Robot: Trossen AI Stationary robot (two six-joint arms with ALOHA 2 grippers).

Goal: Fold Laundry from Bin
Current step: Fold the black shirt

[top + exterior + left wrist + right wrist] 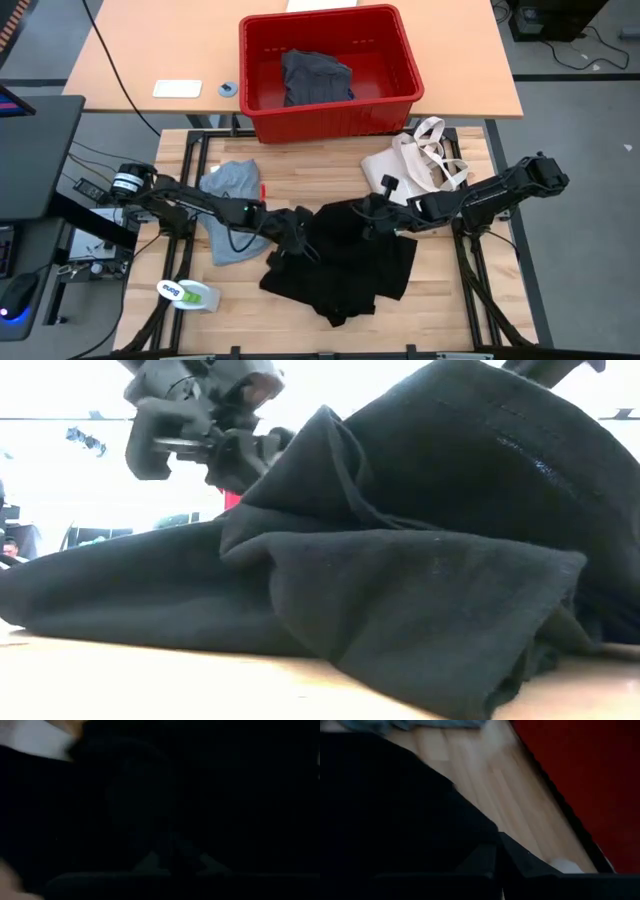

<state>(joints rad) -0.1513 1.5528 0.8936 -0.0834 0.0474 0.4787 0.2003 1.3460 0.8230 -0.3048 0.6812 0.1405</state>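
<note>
I see the large black garment (345,262) sprawled in a rumpled heap across the middle of the wooden table, its upper edge bunched and lifted into a ridge, folds piled thick in the low view (400,560). To its left lies the light grey T-shirt (228,205), crumpled and flat on the wood, just beside the black cloth. Behind both sits the red bin (330,70), upright on the far table, a big rectangular tub with a thick rim. Inside it I see a dark grey-blue garment (316,76) lying bunched on the bottom
</note>
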